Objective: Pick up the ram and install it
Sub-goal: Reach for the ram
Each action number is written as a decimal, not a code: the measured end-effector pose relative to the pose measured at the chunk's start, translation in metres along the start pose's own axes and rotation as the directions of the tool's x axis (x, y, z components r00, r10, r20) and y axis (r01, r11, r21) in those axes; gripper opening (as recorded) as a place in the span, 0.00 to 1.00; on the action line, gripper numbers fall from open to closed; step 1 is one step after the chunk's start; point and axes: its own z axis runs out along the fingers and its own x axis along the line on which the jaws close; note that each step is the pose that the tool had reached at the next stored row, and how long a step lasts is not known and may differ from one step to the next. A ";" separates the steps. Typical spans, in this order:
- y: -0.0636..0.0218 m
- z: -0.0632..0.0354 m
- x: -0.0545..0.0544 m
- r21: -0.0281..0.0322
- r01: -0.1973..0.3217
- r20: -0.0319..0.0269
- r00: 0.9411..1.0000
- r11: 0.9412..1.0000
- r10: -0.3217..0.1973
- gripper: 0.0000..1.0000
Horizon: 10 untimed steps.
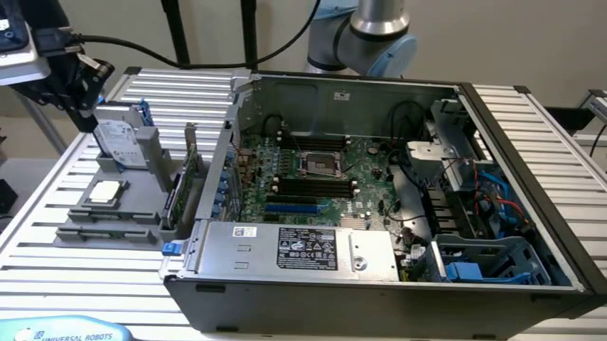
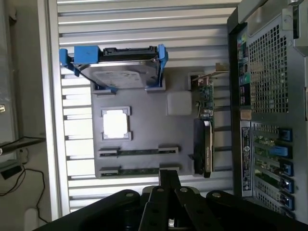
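Hanging over the grey holder (image 2: 144,103), the hand (image 2: 168,175) has its two fingers pressed together with nothing between them. The holder sits on the slatted table (image 1: 57,277), just beside the open computer case (image 1: 284,298) on the exterior view's left.

The ram (image 2: 139,170) lies in the nearest slot of the holder, and a second ram stick (image 2: 138,151) lies parallel to it one slot farther back. In the wrist view the closed fingertips show in front of the ram's case-side end, and the hand is not touching it.

Farther along the holder sit a processor (image 2: 115,123) and then a hard drive (image 2: 122,72) in a blue bracket at the far end. An expansion card (image 2: 204,144) stands on edge along the holder's case side. Inside the case, the motherboard (image 1: 328,206) lies flat, with black memory slots (image 1: 308,188) near its middle.
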 end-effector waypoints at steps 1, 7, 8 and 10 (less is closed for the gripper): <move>-0.0009 0.0014 0.003 0.000 0.000 -0.001 1.000 1.000 0.000 0.11; -0.0074 0.0061 0.012 0.000 0.000 -0.006 1.000 1.000 0.000 0.11; -0.0080 0.0060 0.012 0.000 0.000 -0.006 1.000 1.000 0.000 0.11; -0.0083 0.0060 0.012 0.000 0.000 -0.006 1.000 1.000 0.000 0.11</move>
